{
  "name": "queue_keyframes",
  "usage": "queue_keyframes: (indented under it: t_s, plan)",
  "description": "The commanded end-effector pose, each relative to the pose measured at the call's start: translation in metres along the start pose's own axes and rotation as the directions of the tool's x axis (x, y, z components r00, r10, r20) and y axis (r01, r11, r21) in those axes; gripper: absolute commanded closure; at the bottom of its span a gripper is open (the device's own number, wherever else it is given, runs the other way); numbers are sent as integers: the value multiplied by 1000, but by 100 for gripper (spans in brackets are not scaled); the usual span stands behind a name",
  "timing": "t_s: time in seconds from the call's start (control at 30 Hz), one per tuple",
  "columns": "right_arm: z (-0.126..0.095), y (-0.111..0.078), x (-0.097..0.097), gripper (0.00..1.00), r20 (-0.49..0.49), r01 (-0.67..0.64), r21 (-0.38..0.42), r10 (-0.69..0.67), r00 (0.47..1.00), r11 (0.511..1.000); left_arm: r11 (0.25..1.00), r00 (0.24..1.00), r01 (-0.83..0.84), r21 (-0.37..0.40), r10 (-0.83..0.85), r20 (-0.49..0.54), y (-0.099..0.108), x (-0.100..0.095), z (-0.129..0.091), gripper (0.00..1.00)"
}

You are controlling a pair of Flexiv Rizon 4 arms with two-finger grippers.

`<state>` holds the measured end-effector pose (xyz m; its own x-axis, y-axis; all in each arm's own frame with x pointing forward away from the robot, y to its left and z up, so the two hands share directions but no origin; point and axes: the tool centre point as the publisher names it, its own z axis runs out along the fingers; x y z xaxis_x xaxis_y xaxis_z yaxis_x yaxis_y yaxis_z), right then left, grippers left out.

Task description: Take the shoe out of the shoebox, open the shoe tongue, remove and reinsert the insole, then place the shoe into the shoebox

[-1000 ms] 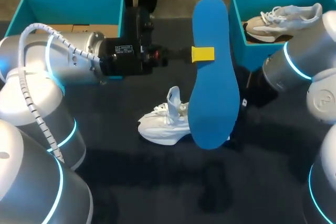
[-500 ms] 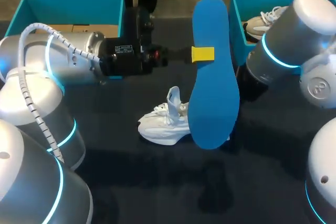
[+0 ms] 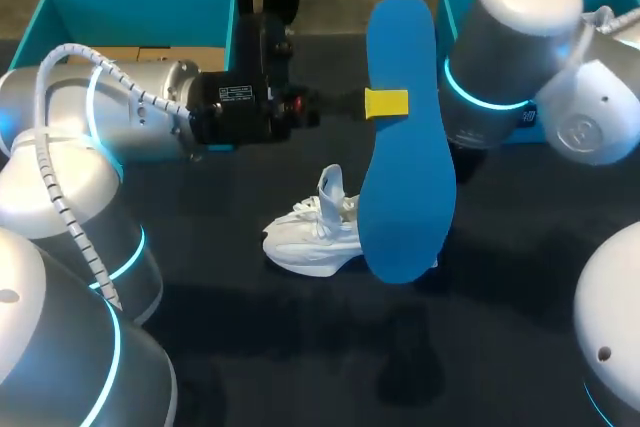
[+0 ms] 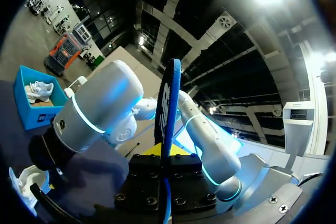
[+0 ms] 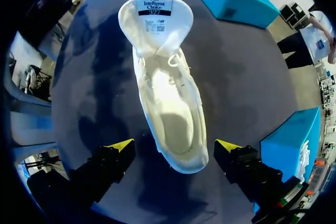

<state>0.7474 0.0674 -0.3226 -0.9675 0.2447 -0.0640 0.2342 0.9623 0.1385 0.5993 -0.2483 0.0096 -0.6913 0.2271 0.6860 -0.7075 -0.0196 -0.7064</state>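
My left gripper (image 3: pixel 386 103) is shut on a large blue insole (image 3: pixel 405 177) and holds it up in the air above the table's middle. In the left wrist view the insole (image 4: pixel 169 98) stands edge-on between the shut fingers of that gripper (image 4: pixel 168 155). The white shoe (image 3: pixel 308 235) lies on the dark table, partly hidden behind the insole. In the right wrist view my right gripper (image 5: pixel 175 148) hangs open just above the shoe (image 5: pixel 168 93), at its heel end. The tongue (image 5: pixel 156 17) is folded open and the inside is bare. In the head view the right arm (image 3: pixel 510 57) hides its own gripper.
A teal shoebox (image 3: pixel 60 9) stands at the back left behind my left arm. A second teal shoebox (image 3: pixel 452 17) at the back right is mostly covered by my right arm; it holds another shoe (image 4: pixel 39 90). The table's front is open dark cloth.
My right arm has swung in from the right edge toward the table's middle and now covers the back right shoebox. The left arm and the insole have stayed where they were.
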Motion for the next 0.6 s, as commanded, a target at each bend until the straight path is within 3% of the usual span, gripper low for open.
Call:
queue_keyframes:
  t_s: [0.03, 0.6]
  plan:
    - [-2, 3, 0, 0, -5, 6, 73, -6, 1000, 997, 1000, 1000, 0, 4, 0, -1, 0, -1, 2, 100]
    - [-2, 2, -1, 0, -11, 8, 58, -7, 1000, 998, 1000, 1000, 0, 4, 0, -1, 0, -1, 2, 100]
